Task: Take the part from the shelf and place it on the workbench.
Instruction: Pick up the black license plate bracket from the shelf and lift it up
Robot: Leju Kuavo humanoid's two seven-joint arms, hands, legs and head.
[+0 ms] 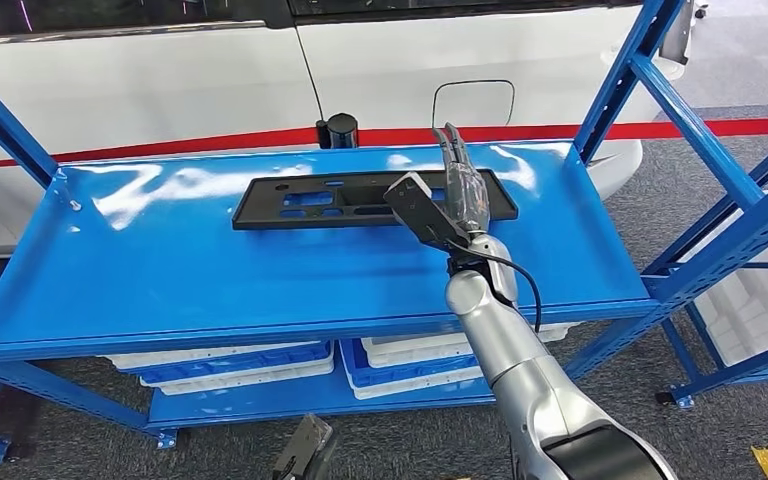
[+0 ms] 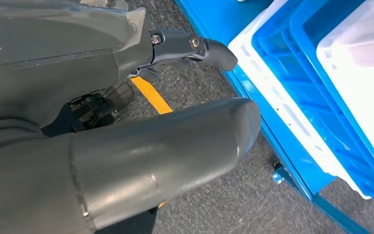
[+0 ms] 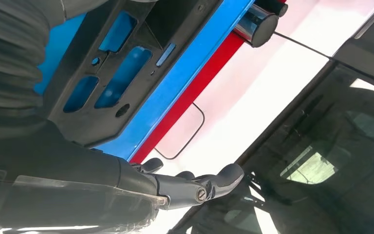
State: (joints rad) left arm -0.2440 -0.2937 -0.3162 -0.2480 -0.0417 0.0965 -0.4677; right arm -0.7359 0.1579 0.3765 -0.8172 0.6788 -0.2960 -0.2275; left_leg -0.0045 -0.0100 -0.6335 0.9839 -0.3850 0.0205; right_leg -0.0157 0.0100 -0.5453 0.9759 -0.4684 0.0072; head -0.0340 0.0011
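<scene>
Part: one black plate (image 1: 360,200) with cut-outs, flat on the blue shelf (image 1: 210,270), far side.
Right hand (image 1: 455,195): fingers straight, holding nothing, above the plate's right end.
Left hand (image 2: 126,122): hanging low, empty, fingers apart.
Bins: two blue-and-white stacks (image 1: 260,362) underneath.

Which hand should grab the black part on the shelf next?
Right. The right hand is raised over the black part's right end on the blue shelf, fingers straight. The left hand hangs low by the lower bins.

No legible txt anywhere.
</scene>
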